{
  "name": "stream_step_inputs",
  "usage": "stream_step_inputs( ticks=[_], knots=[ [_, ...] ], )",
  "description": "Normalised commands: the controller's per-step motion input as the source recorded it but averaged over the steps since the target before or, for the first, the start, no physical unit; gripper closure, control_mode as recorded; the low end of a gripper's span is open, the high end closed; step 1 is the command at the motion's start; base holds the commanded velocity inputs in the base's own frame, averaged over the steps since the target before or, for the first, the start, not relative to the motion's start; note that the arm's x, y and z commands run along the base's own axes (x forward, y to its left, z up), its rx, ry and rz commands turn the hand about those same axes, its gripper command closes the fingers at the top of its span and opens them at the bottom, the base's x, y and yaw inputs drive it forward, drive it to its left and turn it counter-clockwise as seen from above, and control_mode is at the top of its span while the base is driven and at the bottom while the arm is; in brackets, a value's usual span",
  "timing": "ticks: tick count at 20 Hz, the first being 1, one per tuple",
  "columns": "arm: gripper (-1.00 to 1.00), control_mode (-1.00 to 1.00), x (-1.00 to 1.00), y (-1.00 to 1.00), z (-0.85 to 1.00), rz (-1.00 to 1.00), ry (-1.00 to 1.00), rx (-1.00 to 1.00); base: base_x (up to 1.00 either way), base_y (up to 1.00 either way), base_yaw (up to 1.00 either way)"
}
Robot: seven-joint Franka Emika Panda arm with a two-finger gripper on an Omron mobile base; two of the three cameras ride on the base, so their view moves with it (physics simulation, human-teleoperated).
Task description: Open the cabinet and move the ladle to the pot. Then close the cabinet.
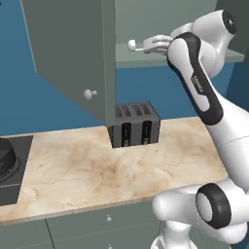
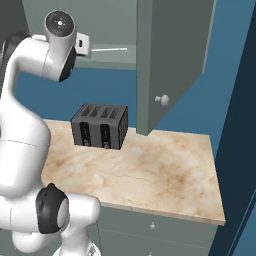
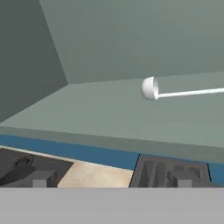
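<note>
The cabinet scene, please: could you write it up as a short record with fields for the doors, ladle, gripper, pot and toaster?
cabinet: both doors swung open, shelf exposed
ladle: lying on the cabinet shelf, bowl end toward the left door side, handle running toward the arm
gripper: open, reaching into the cabinet near the ladle handle, nothing held
pot: on the dark stovetop at the counter's left end, partly in view
toaster: on the counter under the cabinet
task stage: cabinet opened, ladle not yet grasped

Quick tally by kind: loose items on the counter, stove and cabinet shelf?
Toaster: 1
Ladle: 1
Pot: 1
Total: 3
</note>
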Motion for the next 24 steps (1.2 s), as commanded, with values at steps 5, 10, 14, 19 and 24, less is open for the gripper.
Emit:
stream_step_inputs(
  ticks=[5, 10, 14, 19, 24],
  knots=[
    [-1.00, -1.00, 0.40, 0.26, 0.05, 0.06, 0.00, 0.00, 0.00, 0.00, 0.00],
    [-1.00, -1.00, 0.28, 0.03, 0.00, 0.00, 0.00, -0.02, 0.00, 0.00, 0.00],
    [-1.00, -1.00, 0.31, 0.00, 0.00, 0.00, 0.00, -0.03, 0.00, 0.00, 0.00],
    [-1.00, -1.00, 0.23, 0.00, 0.00, -0.02, 0.00, -0.06, 0.00, 0.00, 0.00],
    [-1.00, -1.00, 0.20, 0.00, -0.03, -0.04, 0.00, -0.05, 0.00, 0.00, 0.00]
  ],
)
